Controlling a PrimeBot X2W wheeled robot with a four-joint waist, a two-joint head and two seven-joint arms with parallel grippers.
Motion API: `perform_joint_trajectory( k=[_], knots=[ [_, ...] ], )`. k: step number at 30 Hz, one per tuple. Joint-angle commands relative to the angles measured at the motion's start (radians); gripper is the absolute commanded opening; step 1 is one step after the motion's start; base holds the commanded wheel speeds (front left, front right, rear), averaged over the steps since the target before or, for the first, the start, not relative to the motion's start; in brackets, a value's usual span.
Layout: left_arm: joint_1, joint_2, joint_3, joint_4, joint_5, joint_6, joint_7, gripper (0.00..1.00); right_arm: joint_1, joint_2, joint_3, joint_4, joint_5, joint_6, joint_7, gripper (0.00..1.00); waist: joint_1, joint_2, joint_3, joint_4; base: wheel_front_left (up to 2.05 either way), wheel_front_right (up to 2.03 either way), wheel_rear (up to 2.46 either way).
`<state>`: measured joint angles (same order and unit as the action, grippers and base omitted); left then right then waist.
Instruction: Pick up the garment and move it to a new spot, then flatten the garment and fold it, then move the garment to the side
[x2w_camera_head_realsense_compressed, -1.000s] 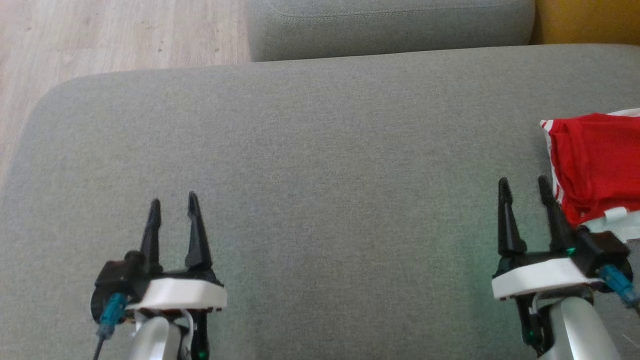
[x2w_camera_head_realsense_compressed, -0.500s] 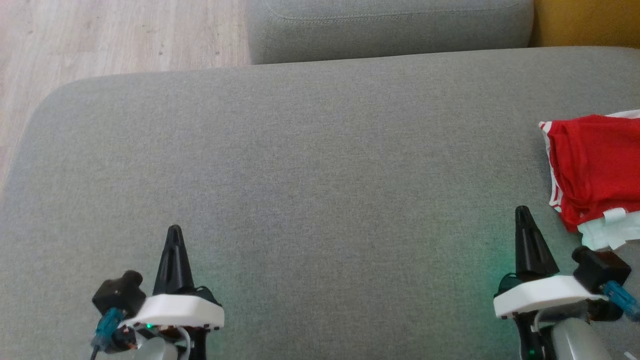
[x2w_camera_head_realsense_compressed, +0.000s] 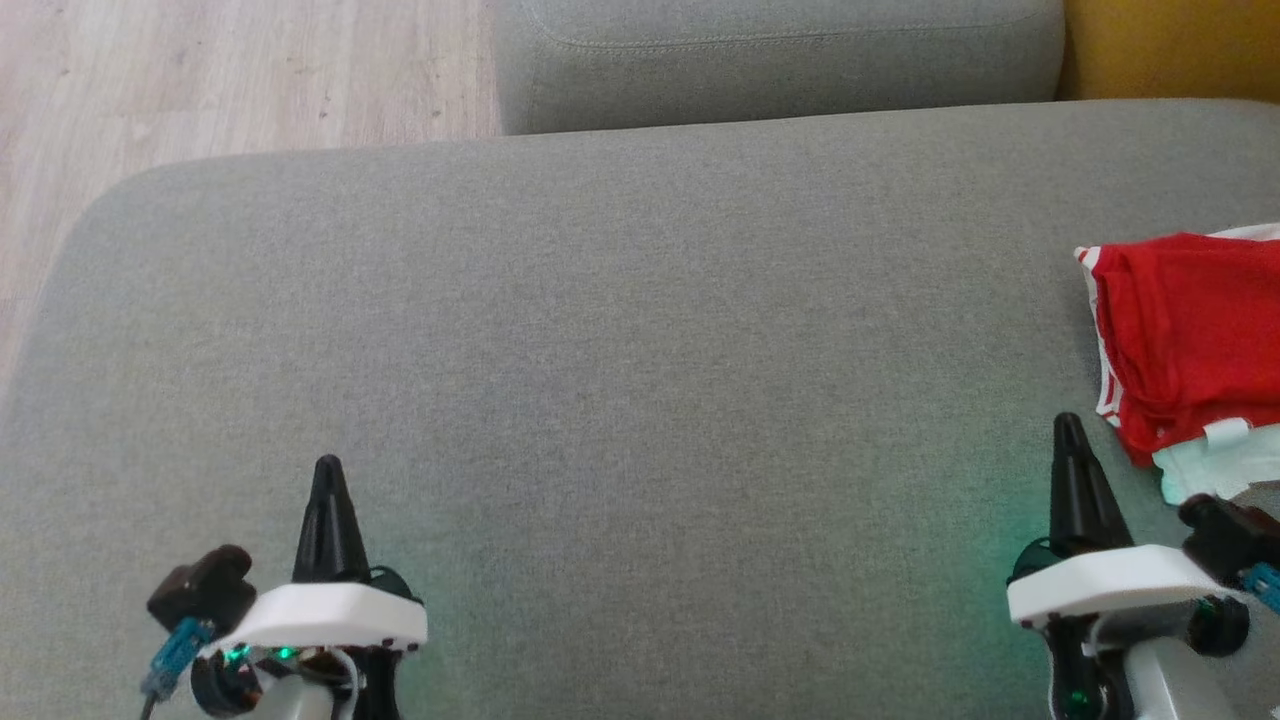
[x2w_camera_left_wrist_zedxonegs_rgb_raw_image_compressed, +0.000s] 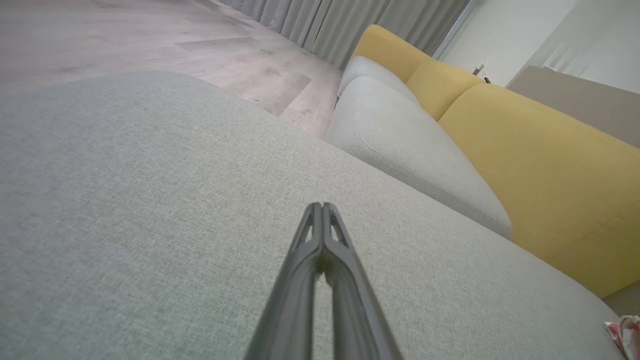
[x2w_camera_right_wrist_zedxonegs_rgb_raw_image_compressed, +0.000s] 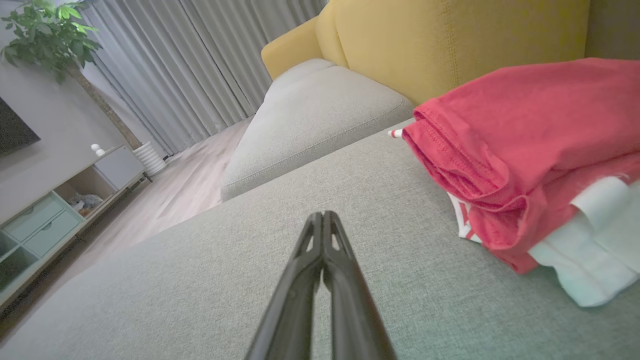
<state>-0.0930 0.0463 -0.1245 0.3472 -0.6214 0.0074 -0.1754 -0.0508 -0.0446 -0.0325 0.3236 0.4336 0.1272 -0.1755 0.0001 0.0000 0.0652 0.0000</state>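
The garment (x2w_camera_head_realsense_compressed: 1190, 335) is a folded red piece with white trim, lying at the right edge of the grey sofa cushion (x2w_camera_head_realsense_compressed: 620, 340); in the right wrist view the garment (x2w_camera_right_wrist_zedxonegs_rgb_raw_image_compressed: 525, 150) sits on top of a white cloth (x2w_camera_right_wrist_zedxonegs_rgb_raw_image_compressed: 595, 250). My right gripper (x2w_camera_head_realsense_compressed: 1068, 425) is shut and empty, just left of and nearer than the garment, not touching it. My left gripper (x2w_camera_head_realsense_compressed: 327, 468) is shut and empty at the lower left over bare cushion. The left gripper (x2w_camera_left_wrist_zedxonegs_rgb_raw_image_compressed: 321, 206) and the right gripper (x2w_camera_right_wrist_zedxonegs_rgb_raw_image_compressed: 322, 215) each show their tips pressed together with nothing between them.
A second grey cushion (x2w_camera_head_realsense_compressed: 780, 55) lies beyond the near one, with a yellow backrest (x2w_camera_head_realsense_compressed: 1170, 45) at the far right. Wooden floor (x2w_camera_head_realsense_compressed: 200, 80) runs along the left. Curtains (x2w_camera_right_wrist_zedxonegs_rgb_raw_image_compressed: 200, 65), a plant (x2w_camera_right_wrist_zedxonegs_rgb_raw_image_compressed: 50, 35) and a low cabinet (x2w_camera_right_wrist_zedxonegs_rgb_raw_image_compressed: 55, 210) stand across the room.
Both grippers have gone from open to shut and drawn back toward the lower edge of the head view. The garment stays where it was.
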Motion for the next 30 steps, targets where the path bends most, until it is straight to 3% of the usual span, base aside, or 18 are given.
perform_joint_trajectory(
  k=[1, 30],
  knots=[
    [-0.032, 0.001, 0.023, -0.037, -0.017, -0.009, 0.006, 0.00, -0.039, -0.002, 0.000, -0.037, 0.024, 0.001, 0.005, 0.00, 0.0000, 0.0000, 0.000, 0.000, 0.00, 0.00, 0.00],
    [-0.027, 0.002, 0.089, -0.057, -0.314, -0.048, 0.092, 0.00, -0.044, -0.003, -0.025, -0.050, 0.376, 0.002, 0.092, 0.00, 0.0000, 0.0000, -0.019, 0.000, 0.00, 0.00, 0.00]
  ],
)
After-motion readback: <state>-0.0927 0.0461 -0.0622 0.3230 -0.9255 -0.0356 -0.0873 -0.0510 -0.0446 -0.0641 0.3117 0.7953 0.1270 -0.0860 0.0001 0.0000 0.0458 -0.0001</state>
